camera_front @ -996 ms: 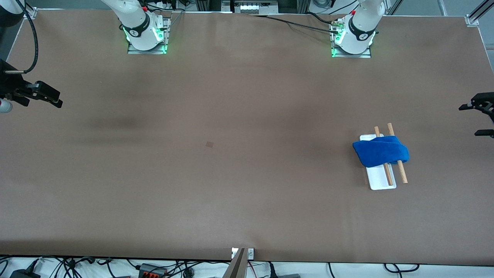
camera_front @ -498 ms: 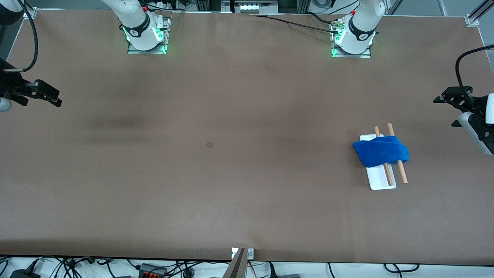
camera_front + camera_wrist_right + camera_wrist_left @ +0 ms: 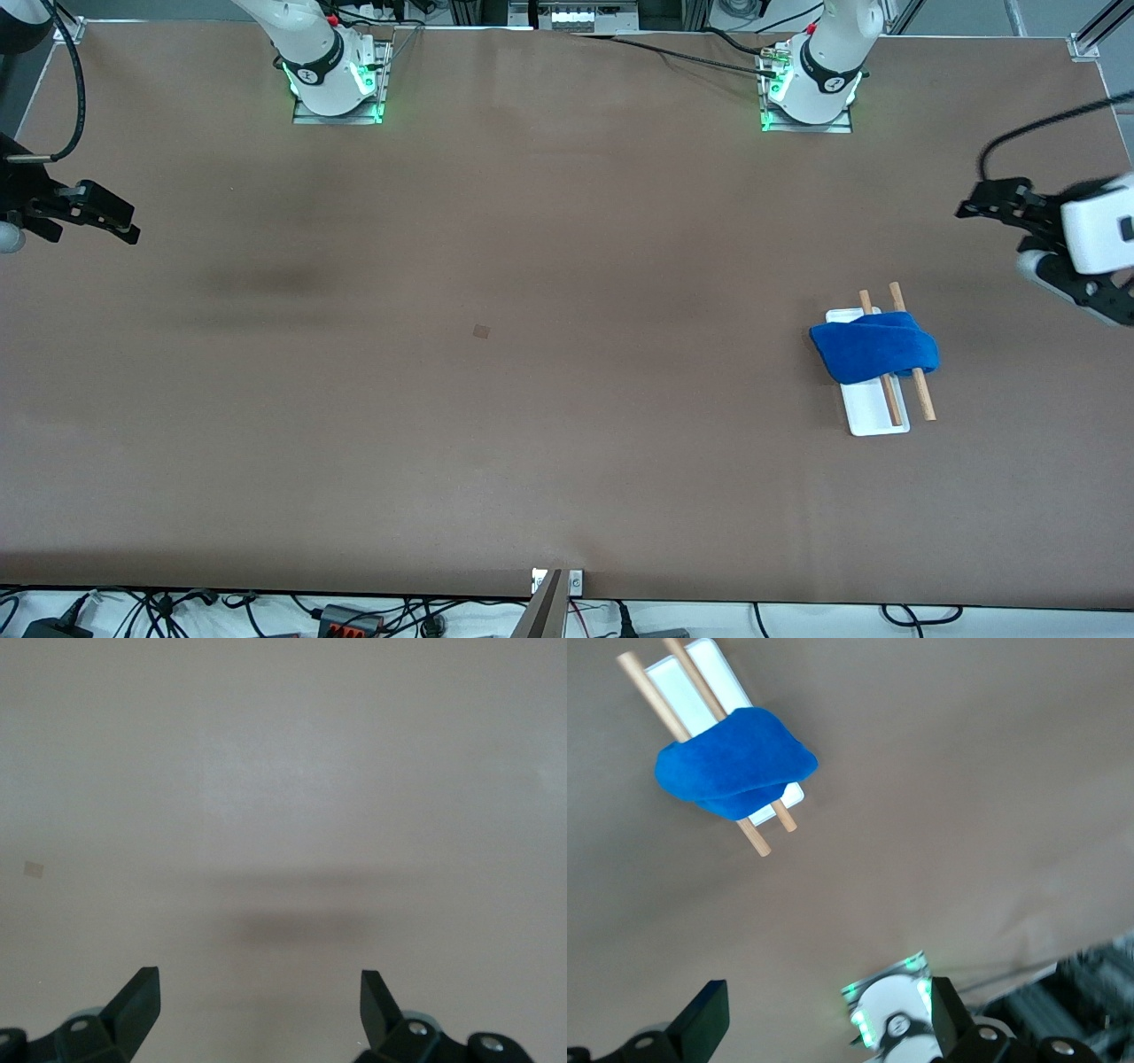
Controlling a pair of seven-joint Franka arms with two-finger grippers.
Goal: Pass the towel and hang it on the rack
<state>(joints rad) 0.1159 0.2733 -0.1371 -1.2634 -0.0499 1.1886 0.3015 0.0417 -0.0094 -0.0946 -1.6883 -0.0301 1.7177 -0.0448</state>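
The bright blue towel (image 3: 873, 353) lies draped across both light-brown rods (image 3: 921, 399) of the rack, whose white base (image 3: 877, 421) rests on the table toward the left arm's end. In the left wrist view the towel (image 3: 735, 765) covers the middle of the rods (image 3: 648, 687) above the base (image 3: 719, 678). My left gripper (image 3: 1001, 235) is open and empty, up in the air over the table's end, apart from the rack; its fingertips (image 3: 704, 1019) stand wide apart. My right gripper (image 3: 124, 226) is open and empty over the opposite end and waits; it also shows in the right wrist view (image 3: 257, 1010).
The brown table (image 3: 567, 443) carries a small square mark (image 3: 481, 331) near its middle, also in the right wrist view (image 3: 34, 869). The two arm bases (image 3: 332, 80) (image 3: 811, 89) stand along the table's edge farthest from the front camera. Cables lie past the nearest edge.
My left gripper has come in from the table's end, farther into the front view and a little toward the bases. The towel, the rack and the right gripper have stayed put.
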